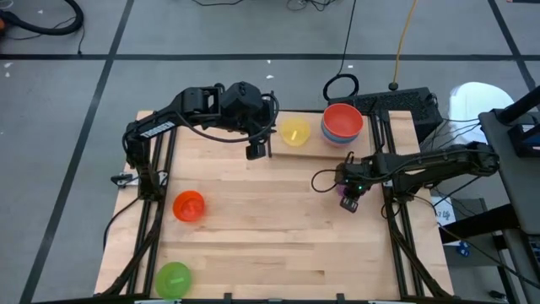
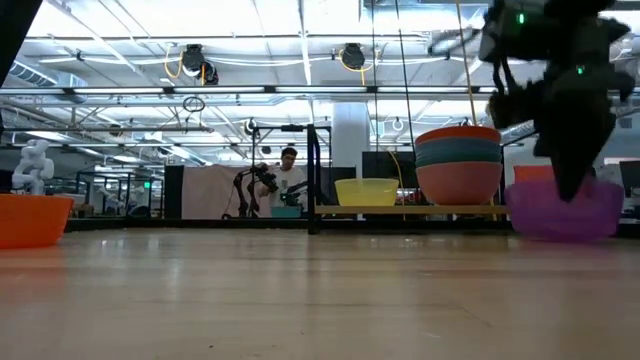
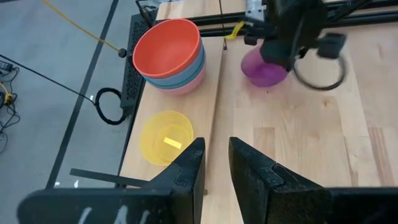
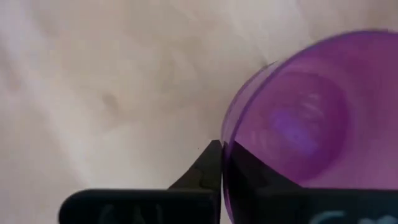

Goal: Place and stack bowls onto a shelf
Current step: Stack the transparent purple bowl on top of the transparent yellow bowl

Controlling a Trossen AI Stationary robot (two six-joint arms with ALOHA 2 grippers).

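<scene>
Big open workshop behind the bench (image 1: 270, 245), bright ceiling lights, and a person (image 2: 289, 180) standing way back in the low view.

Right pincer (image 1: 350, 199) is down at the purple bowl (image 2: 563, 208), one finger inside the bowl and the other outside, closed on the rim. In the right wrist view you can see the rim (image 4: 225, 149) pinched right between the dark fingers. Bowl sits low at the bench; can't tell if it's touching the wood or just lifted.

Left pincer (image 1: 258, 151) hangs over the bench, fingers a little apart, nothing in them. Yellow bowl (image 1: 295, 132) is just beside it on the shelf (image 1: 308, 149), and past that, further along the shelf, is the stack (image 1: 342, 124): red on top, blue-ish ones under it, pink at the bottom from the left wrist view. The stack is close to the right pincer too, just beyond it.

Orange bowl (image 1: 189, 205) and green bowl (image 1: 174, 277) are well away from both pincers, on the left arm's side of the bench.
</scene>
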